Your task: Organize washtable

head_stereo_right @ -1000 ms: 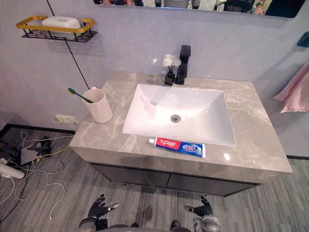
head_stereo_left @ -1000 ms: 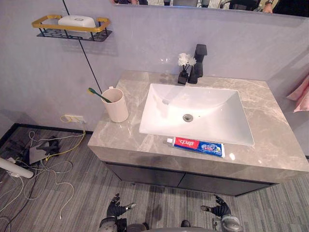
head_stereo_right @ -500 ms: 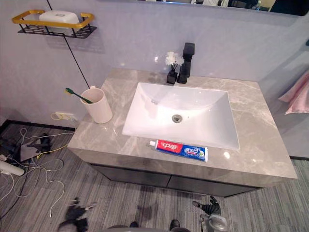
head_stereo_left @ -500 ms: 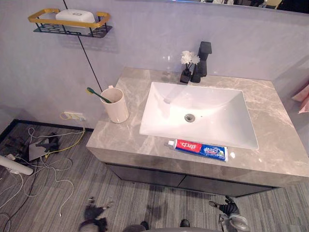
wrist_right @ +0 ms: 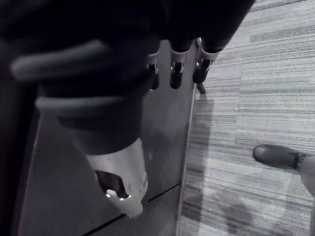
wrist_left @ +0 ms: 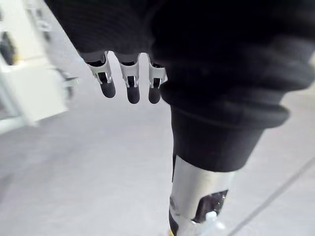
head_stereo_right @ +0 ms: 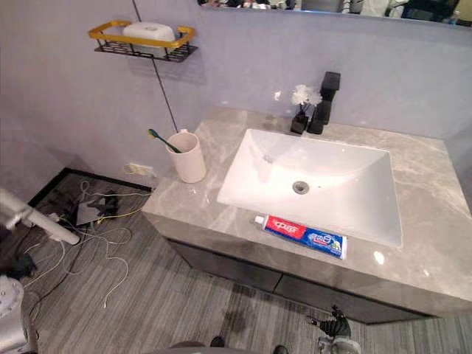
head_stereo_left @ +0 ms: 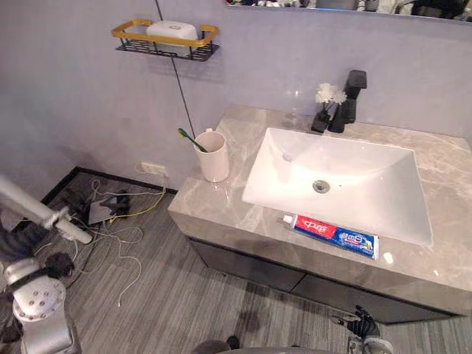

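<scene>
The right hand (head_stereo_right: pixel 336 325) hangs low in front of the dark cabinet (head_stereo_left: pixel 295 276), over grey striped floor (head_stereo_left: pixel 169 295). In its wrist view the fingers (wrist_right: pixel 174 73) are loose and nearly straight with gaps between them, the thumb stands apart, and they hold nothing. The left hand (wrist_left: pixel 129 84) is likewise slack, its fingers straight and side by side, with nothing in them; the pale surroundings past it are too blurred to tell.

Above and beyond the right hand stands the desk (head_stereo_left: pixel 221 214), a grey veined stone top against a plain grey wall. A white rectangular sink (head_stereo_left: pixel 346 177) is sunk into it. The toothpaste tube (head_stereo_left: pixel 335 234) is the thing nearest the right hand: it lies flat on the front strip of stone, just beside the sink's near edge and along it. Farther off, towards the robot's left, a cream cup (head_stereo_left: pixel 214 156) stands upright near the desk's left end, apart from the sink, with a green toothbrush (head_stereo_left: pixel 188 138) leaning out of it. At the far edge behind the sink stands a black faucet (head_stereo_left: pixel 352 92), and just beside it a small dark vase of white flowers (head_stereo_left: pixel 324 107).

On the wall, up and to the left of the cup, hangs a black and yellow shelf (head_stereo_left: pixel 166 46) carrying a white soap box (head_stereo_left: pixel 172 29). Loose cords (head_stereo_left: pixel 122 243) lie on the floor below it.
</scene>
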Tool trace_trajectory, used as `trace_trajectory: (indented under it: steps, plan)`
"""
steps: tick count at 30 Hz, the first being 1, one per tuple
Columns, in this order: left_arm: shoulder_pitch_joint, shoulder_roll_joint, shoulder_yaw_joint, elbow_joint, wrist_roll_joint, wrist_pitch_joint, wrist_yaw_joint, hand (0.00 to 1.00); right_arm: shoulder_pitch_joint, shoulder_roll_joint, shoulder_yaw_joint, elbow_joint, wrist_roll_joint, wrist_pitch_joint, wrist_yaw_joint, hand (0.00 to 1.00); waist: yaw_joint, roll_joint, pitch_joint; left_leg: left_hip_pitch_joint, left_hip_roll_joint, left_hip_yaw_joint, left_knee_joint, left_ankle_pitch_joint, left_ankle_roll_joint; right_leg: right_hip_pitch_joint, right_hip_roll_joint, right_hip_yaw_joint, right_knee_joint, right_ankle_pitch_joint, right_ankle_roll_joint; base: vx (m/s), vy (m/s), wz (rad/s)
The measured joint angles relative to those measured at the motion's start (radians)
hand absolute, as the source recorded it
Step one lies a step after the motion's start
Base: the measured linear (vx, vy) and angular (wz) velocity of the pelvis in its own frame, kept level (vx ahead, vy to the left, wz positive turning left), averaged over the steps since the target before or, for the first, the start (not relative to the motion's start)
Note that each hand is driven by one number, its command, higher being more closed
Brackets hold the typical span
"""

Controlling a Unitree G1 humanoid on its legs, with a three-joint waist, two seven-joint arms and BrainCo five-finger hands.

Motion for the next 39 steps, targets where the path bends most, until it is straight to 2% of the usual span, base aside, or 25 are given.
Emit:
trace_trajectory:
  steps: [5,6,8,9,11,13,15,18,19,22,27,33,39]
  plan:
    - [-0.068,0.016,-0.312,-0.119,0.130,-0.033,-0.035,0.00,0.010,0.014,0.021,0.026,0.000,-0.008,0.020,0.00,-0.006,-0.002,-0.001,0.003,0.000,-0.004,0.014,0.000,-0.001,0.012,0.001,-0.001,0.000,0.000,0.000,-0.06,-0.003,0.03]
    - [-0.080,0.016,-0.342,-0.124,0.147,-0.033,-0.044,0.00,0.011,0.015,0.022,0.030,0.000,-0.008,0.025,0.00,-0.008,-0.002,-0.001,0.003,0.001,-0.004,0.014,0.000,-0.001,0.012,0.001,-0.001,0.000,0.000,0.000,-0.06,0.004,-0.01]
    - [-0.125,0.017,-0.461,-0.128,0.189,-0.033,-0.066,0.00,0.017,0.015,0.050,0.032,0.000,-0.008,0.029,0.00,-0.023,-0.004,-0.001,0.003,0.002,-0.002,0.014,-0.002,-0.004,0.010,0.002,0.000,0.000,0.001,-0.001,-0.05,0.009,-0.01]
    - [-0.131,0.017,-0.490,-0.127,0.194,-0.033,-0.069,0.00,0.017,0.016,0.058,0.032,0.000,-0.008,0.030,0.00,-0.030,-0.005,-0.002,0.003,0.002,-0.002,0.014,-0.003,-0.005,0.009,0.002,0.001,0.000,0.001,-0.001,-0.04,0.011,-0.08]
    - [-0.183,0.015,-0.642,-0.106,0.232,-0.033,-0.092,0.00,0.017,0.023,0.070,0.032,0.000,-0.007,0.030,0.00,-0.034,-0.012,-0.005,0.001,0.008,0.017,0.012,-0.003,-0.006,-0.006,0.005,0.018,0.000,0.003,-0.003,-0.03,0.016,-0.21]
    - [-0.216,0.010,-0.702,-0.079,0.246,-0.034,-0.107,0.00,0.017,0.025,0.074,0.032,0.000,-0.007,0.030,0.00,-0.038,-0.016,-0.006,0.000,0.009,0.021,0.011,-0.002,-0.005,-0.006,0.007,0.023,0.000,0.005,-0.004,0.01,0.010,-0.13]
    - [-0.260,-0.016,-0.778,-0.001,0.264,-0.032,-0.137,0.00,0.014,0.027,0.089,0.031,0.001,-0.007,0.030,0.00,-0.062,-0.026,-0.010,0.001,0.011,0.024,0.012,0.002,-0.003,-0.007,0.008,0.026,0.000,0.005,-0.004,0.03,0.005,-0.07]
    - [-0.307,-0.041,-0.840,0.097,0.265,-0.029,-0.159,0.00,0.010,0.026,0.088,0.031,0.001,-0.006,0.029,0.00,-0.073,-0.028,-0.010,0.000,0.014,0.035,0.003,0.002,-0.004,-0.021,0.011,0.036,0.000,0.006,-0.004,0.01,0.005,-0.09]
    - [-0.315,-0.041,-0.851,0.140,0.271,-0.027,-0.171,0.00,0.010,0.027,0.089,0.030,0.001,-0.005,0.029,0.00,-0.088,-0.028,-0.010,0.004,0.015,0.038,0.000,0.002,-0.004,-0.021,0.011,0.038,0.000,0.006,-0.003,0.02,0.006,-0.12]
    - [-0.352,-0.042,-0.877,0.226,0.295,-0.005,-0.190,0.00,0.007,0.026,0.088,0.028,0.001,-0.004,0.028,0.00,-0.091,-0.029,-0.009,0.008,0.016,0.048,-0.005,0.001,-0.005,-0.023,0.012,0.051,0.000,0.007,-0.002,0.03,0.009,-0.12]
    - [-0.380,-0.040,-0.885,0.297,0.305,0.011,-0.200,0.00,0.003,0.027,0.087,0.028,0.008,0.002,0.026,0.00,-0.106,-0.032,-0.006,0.008,0.015,0.050,-0.007,0.001,-0.005,-0.027,0.010,0.052,-0.004,0.010,0.002,-0.01,0.002,0.00]
    - [-0.417,-0.041,-0.968,0.380,0.333,0.012,-0.223,0.00,-0.016,0.027,0.085,0.022,0.010,0.010,0.025,0.00,-0.114,-0.029,-0.004,0.006,0.016,0.066,-0.020,0.002,-0.005,-0.042,0.010,0.062,-0.005,0.014,0.008,-0.03,0.005,-0.07]
    - [-0.437,-0.044,-1.001,0.441,0.342,0.013,-0.223,0.00,-0.024,0.027,0.082,0.022,0.024,0.014,0.022,0.00,-0.141,-0.028,0.001,0.010,0.016,0.069,-0.027,0.004,-0.007,-0.041,0.010,0.063,-0.005,0.014,0.009,0.01,0.001,-0.02]
